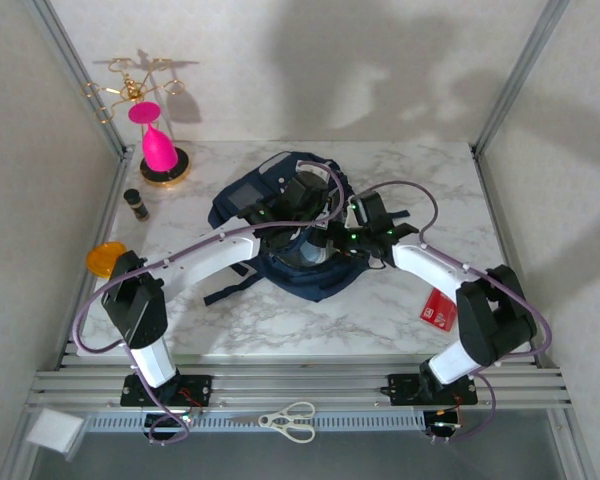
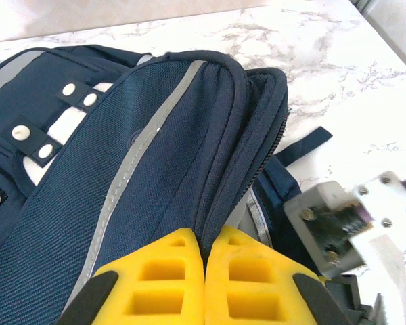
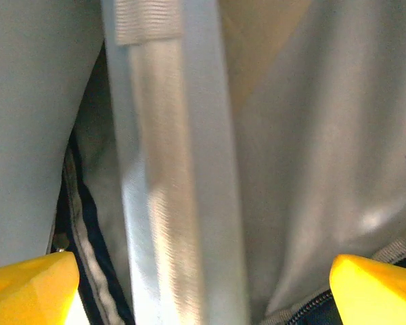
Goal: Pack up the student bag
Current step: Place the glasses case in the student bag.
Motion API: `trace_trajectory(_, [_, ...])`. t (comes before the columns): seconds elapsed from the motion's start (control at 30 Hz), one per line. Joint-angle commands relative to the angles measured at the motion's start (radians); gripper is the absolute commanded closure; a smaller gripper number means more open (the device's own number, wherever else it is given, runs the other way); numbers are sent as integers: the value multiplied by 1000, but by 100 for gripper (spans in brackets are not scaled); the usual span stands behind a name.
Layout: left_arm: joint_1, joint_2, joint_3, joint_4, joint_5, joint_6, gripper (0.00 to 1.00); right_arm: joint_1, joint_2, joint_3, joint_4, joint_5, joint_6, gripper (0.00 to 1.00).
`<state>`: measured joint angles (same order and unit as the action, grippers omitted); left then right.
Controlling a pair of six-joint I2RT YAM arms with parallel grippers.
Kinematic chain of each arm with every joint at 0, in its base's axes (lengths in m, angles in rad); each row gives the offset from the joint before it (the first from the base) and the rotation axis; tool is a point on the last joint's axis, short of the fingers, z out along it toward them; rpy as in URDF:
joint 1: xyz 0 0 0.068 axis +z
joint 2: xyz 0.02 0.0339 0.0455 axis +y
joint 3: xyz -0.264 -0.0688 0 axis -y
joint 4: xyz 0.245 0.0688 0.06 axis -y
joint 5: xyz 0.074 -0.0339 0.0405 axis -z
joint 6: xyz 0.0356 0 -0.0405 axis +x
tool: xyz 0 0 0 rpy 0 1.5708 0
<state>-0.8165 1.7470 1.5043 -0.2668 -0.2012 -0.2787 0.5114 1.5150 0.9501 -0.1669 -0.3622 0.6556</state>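
Observation:
The student bag (image 1: 248,192), navy blue with grey piping, lies in the middle of the marble table. My left gripper (image 2: 204,237) is shut on the bag's zipped rim (image 2: 220,203), a fold of navy fabric pinched between its yellow fingers (image 2: 155,277). From above, the left gripper (image 1: 292,205) sits over the bag's opening. My right gripper (image 3: 199,265) stands wide open inside the bag, its yellow fingertips (image 3: 34,277) far apart with nothing between them. Pale grey lining (image 3: 311,156) and a grey webbing strip (image 3: 169,169) face it. In the top view the right gripper (image 1: 338,240) meets the bag from the right.
A pink hourglass-shaped piece on a gold base (image 1: 160,152) stands at the back left, with a small dark bottle (image 1: 136,204) and an orange disc (image 1: 104,258) nearer. A red packet (image 1: 440,308) lies by the right arm. Scissors (image 1: 290,420) rest on the front rail.

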Motion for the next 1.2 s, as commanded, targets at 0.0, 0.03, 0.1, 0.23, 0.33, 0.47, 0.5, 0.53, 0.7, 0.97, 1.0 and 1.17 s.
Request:
trace_trajectory(0.0, [-10, -56, 27, 74, 17, -34, 100, -60, -75, -85, 67, -139, 21, 6])
trace_trajectory(0.03, [-10, -57, 26, 76, 17, -34, 100, -75, -88, -103, 76, -156, 25, 8])
trace_trajectory(0.1, [-10, -55, 20, 80, 23, -37, 100, -96, -103, -130, 91, -177, 37, 12])
trace_trajectory(0.23, [-10, -51, 20, 78, 32, -49, 100, -98, -60, -113, 81, -152, 57, 25])
trace_trajectory(0.33, [-10, -50, 21, 75, 36, -49, 100, -95, -18, -90, 105, -142, 81, 36])
trace_trajectory(0.47, [-10, -51, 29, 70, 43, -52, 100, -71, 35, -49, 137, -129, 103, 53])
trace_trajectory(0.5, [-10, -52, 31, 72, 46, -54, 100, -61, 49, -38, 145, -139, 108, 54])
trace_trajectory(0.53, [-10, -51, 33, 71, 49, -53, 100, -50, 71, -21, 157, -157, 112, 56])
trace_trajectory(0.7, [-10, -46, 50, 60, 54, -60, 100, -24, 174, 57, 205, -184, 143, 63])
trace_trajectory(0.97, [-10, -19, 74, 57, 55, -115, 100, 26, 355, 104, 644, -158, 358, 78])
trace_trajectory(1.0, [-10, -15, 78, 51, 51, -117, 100, 30, 373, 97, 707, -152, 383, 80])
trace_trajectory(1.17, [-7, -2, 90, 45, 49, -122, 100, 43, 380, 89, 777, -100, 363, 82])
